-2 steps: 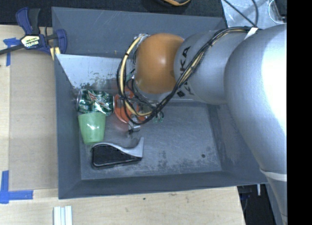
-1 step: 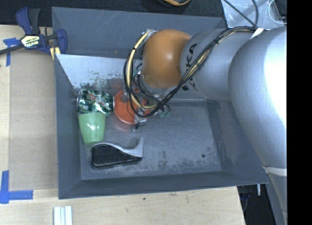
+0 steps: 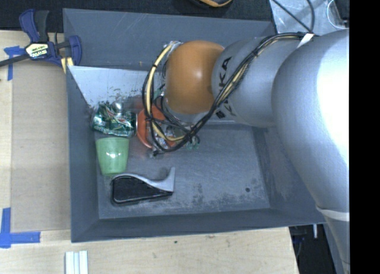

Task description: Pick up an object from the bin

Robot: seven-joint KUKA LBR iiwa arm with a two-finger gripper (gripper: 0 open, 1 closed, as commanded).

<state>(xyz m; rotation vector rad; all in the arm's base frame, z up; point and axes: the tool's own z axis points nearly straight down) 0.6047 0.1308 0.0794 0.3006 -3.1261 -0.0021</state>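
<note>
The gripper (image 3: pixel 155 141) is seen low in the bin (image 3: pixel 225 172), under the arm's orange wrist cover (image 3: pixel 187 77) and its looped cables (image 3: pixel 153 86), by which it is largely hidden; whether it is spread or pressed together cannot be told. Four loose things are counted, one of each kind. An orange-red object (image 3: pixel 144 129) is found just beside the gripper at about ten o'clock, partly covered by it, left of the bin's middle; contact cannot be judged. One pale green cup (image 3: pixel 113 154) is laid on its side at nine o'clock, near the gripper. One crumpled green and silver wrapper (image 3: pixel 111 120) is seen further out at ten o'clock, touching the cup's top. One black and grey object (image 3: pixel 138 188) is placed at seven o'clock, apart from the gripper, near the bin's front wall.
</note>
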